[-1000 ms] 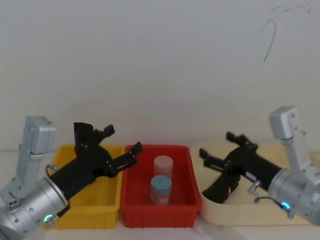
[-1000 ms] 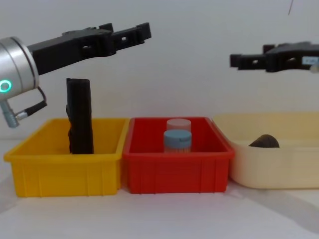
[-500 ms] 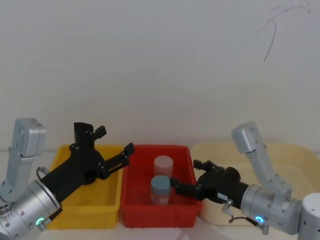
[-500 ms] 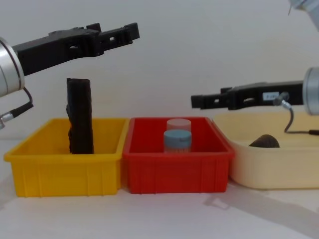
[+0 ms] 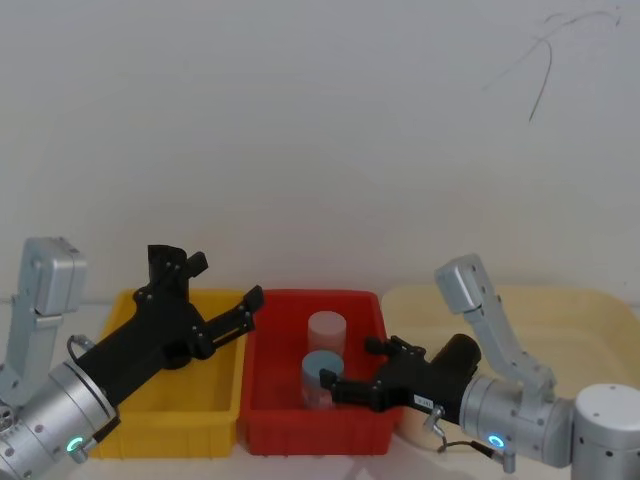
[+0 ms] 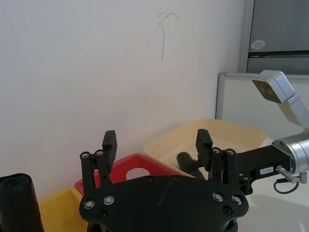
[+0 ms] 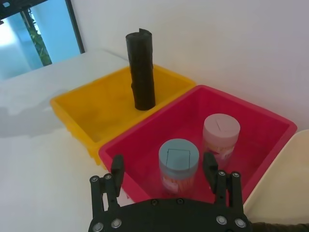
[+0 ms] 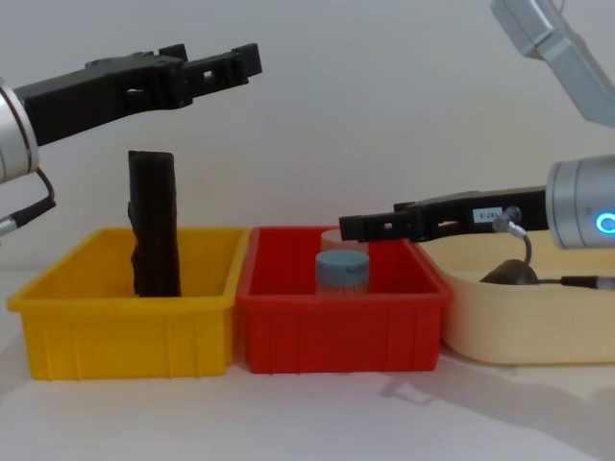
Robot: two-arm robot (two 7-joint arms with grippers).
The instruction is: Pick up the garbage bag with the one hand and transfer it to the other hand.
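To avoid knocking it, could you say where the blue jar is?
In the chest view, the blue jar stands in the red middle bin, in front of the pink jar.

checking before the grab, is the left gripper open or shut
Open: the left gripper has its fingers wide apart, nothing between them.

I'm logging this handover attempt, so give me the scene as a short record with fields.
Left gripper: jaws open, empty, raised above the yellow bin
Right gripper: jaws open, empty, low over the red bin
Yellow bin contents: one black roll, standing upright
Red bin contents: blue-lidded jar and pink-lidded jar
Cream tray contents: dark roll, partly hidden by the tray wall
Handover: not begun; neither roll is gripped
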